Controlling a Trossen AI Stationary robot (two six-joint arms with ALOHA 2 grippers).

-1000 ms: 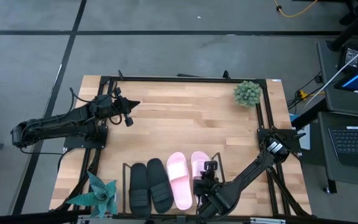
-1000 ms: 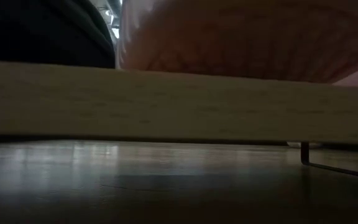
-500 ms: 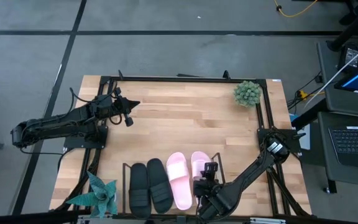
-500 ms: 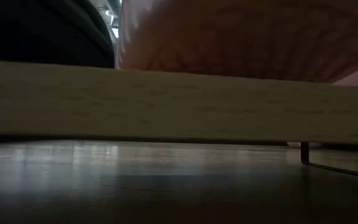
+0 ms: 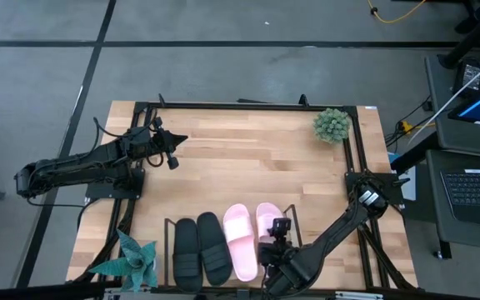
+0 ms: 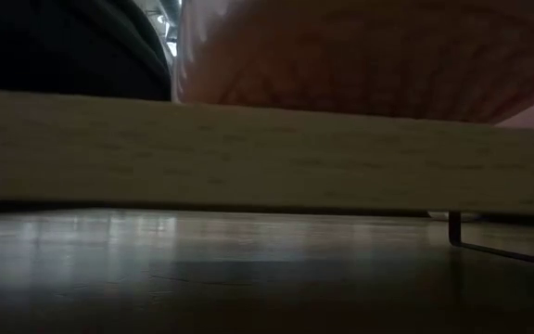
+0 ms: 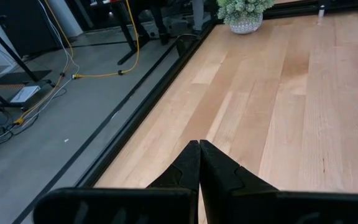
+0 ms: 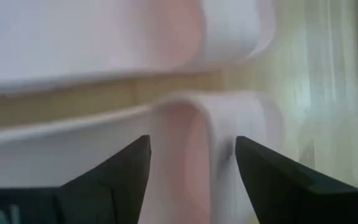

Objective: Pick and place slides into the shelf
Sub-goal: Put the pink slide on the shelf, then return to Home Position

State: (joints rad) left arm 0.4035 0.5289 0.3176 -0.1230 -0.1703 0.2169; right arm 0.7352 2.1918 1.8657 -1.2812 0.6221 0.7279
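Two black slides [image 5: 200, 248] and two pale pink slides [image 5: 242, 240] lie side by side on the wooden base [image 6: 248, 153] of the black wire shelf [image 5: 170, 242] at the table's near edge. My right gripper [image 5: 278, 230] hangs open over the strap of the right pink slide [image 5: 266, 218]. In the right wrist view its fingers [image 8: 129, 168] stand on either side of a pale pink part of that slide [image 8: 191, 143]. My left gripper [image 5: 172, 152] waits shut at the far left, above bare table [image 7: 199, 149]. My right gripper is open around the right pink slide [image 8: 191, 143], which lies on the shelf. I cannot tell whether either finger touches it.
A round green plant [image 5: 332, 125] stands at the far right corner and a spiky plant [image 5: 136, 258] at the near left corner. A black frame [image 5: 248, 107] runs round the table. The middle of the table [image 5: 257, 167] is bare wood.
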